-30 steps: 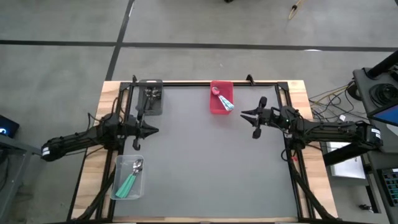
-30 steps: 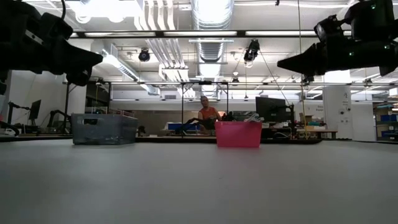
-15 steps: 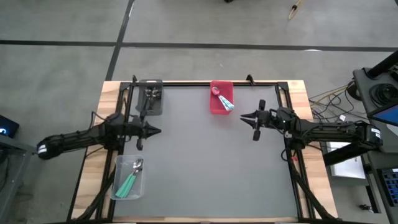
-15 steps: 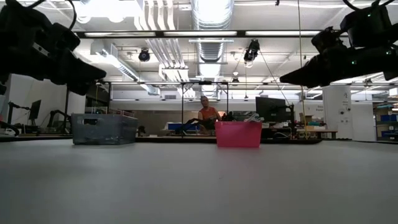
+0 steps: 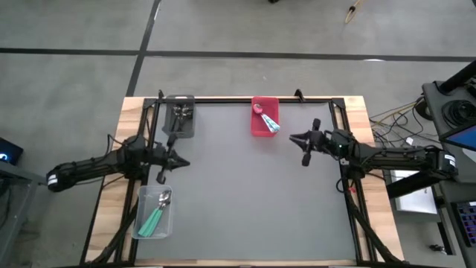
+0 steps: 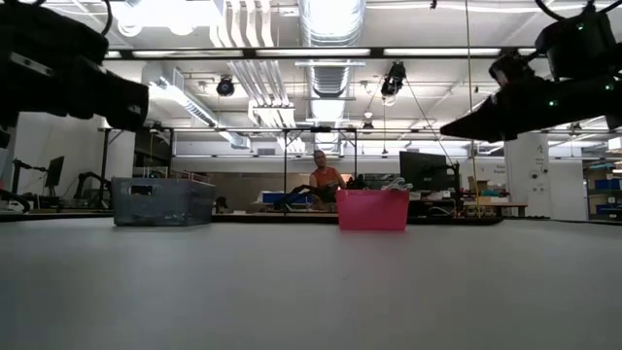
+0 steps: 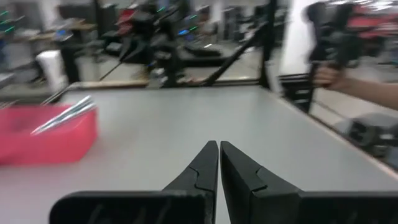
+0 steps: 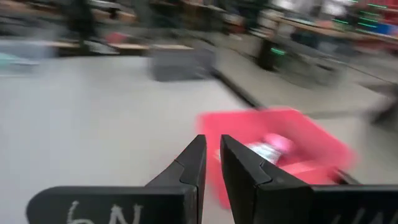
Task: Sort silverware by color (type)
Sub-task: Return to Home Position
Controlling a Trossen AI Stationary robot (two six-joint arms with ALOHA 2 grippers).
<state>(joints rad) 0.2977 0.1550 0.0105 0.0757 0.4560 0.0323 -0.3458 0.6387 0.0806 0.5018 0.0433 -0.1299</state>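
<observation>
High view: the left end effector hangs over the left side of the tabletop, between the grey bin at the far edge and the clear bin at the near-left corner. The right end effector hangs over the right side, near the red bin but apart from it. In the left wrist view the two fingers lie almost tip to tip with nothing between them. In the right wrist view the fingers stand close together with only a slim gap, also holding nothing. All the silverware sits in bins: dark spoons in the grey one, light-blue-handled spoons in the red one, and teal-handled spoons with shiny bowls in the clear one. In the low view a person shows far behind the tabletop.
</observation>
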